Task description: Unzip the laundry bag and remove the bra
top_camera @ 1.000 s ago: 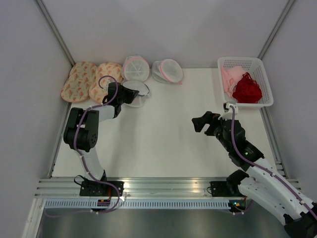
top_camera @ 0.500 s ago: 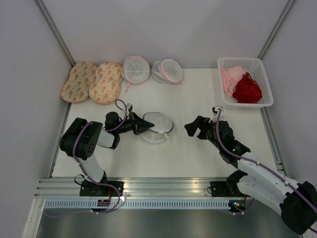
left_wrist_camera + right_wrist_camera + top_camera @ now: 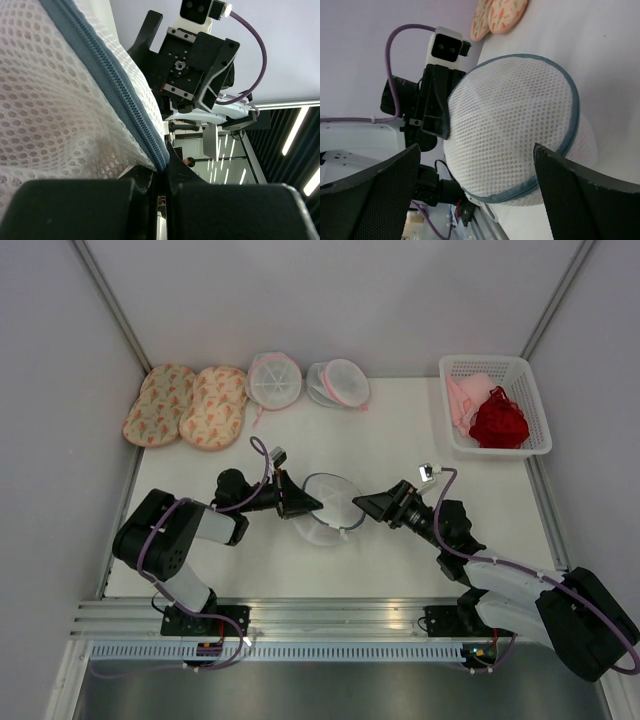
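The laundry bag (image 3: 328, 506), a round white mesh dome with a dark grey zipper rim, sits mid-table between both arms. My left gripper (image 3: 306, 505) is shut on its left rim; in the left wrist view the zipper rim (image 3: 131, 107) runs down into my closed jaws (image 3: 162, 172). My right gripper (image 3: 362, 504) is open at the bag's right side, its fingers spread wide around the dome (image 3: 512, 122) without touching it. The bra is hidden; nothing beige-pink shows through the mesh.
Two white mesh pouches with pink trim (image 3: 274, 378) (image 3: 340, 383) and two floral pouches (image 3: 187, 406) lie along the back edge. A white basket (image 3: 525, 368) at back right holds a dark red lacy garment (image 3: 498, 421) and pale pink cloth (image 3: 465, 396).
My left gripper has carried the bag from the back left to mid-table and slid it further right. My right gripper has moved left and down to the bag and now faces it.
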`<action>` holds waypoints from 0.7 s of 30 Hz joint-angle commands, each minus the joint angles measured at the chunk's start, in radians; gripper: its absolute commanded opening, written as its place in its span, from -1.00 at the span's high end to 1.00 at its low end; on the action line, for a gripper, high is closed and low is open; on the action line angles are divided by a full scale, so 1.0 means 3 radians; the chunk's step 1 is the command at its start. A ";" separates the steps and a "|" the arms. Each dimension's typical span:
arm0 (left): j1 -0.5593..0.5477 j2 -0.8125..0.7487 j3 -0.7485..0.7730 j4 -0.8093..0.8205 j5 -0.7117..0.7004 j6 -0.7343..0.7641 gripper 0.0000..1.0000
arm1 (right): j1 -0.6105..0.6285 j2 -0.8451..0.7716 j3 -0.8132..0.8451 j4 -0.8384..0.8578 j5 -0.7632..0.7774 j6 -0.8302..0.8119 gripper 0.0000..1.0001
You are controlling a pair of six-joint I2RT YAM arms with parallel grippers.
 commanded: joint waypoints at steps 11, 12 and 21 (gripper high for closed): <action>-0.0037 -0.0223 -0.0041 0.1278 -0.0109 0.0278 0.95 | 0.0039 -0.0889 0.0466 -0.2246 0.0770 -0.0510 -0.87; -0.0042 -0.0223 -0.0015 0.1278 -0.0114 0.0283 0.95 | 0.0049 -0.0955 0.0519 -0.2440 0.0849 -0.0572 -0.90; -0.0236 -0.0182 0.0103 0.1284 -0.0129 0.0339 0.95 | 0.0049 -0.0604 0.0085 -0.1257 0.0268 0.0075 -0.92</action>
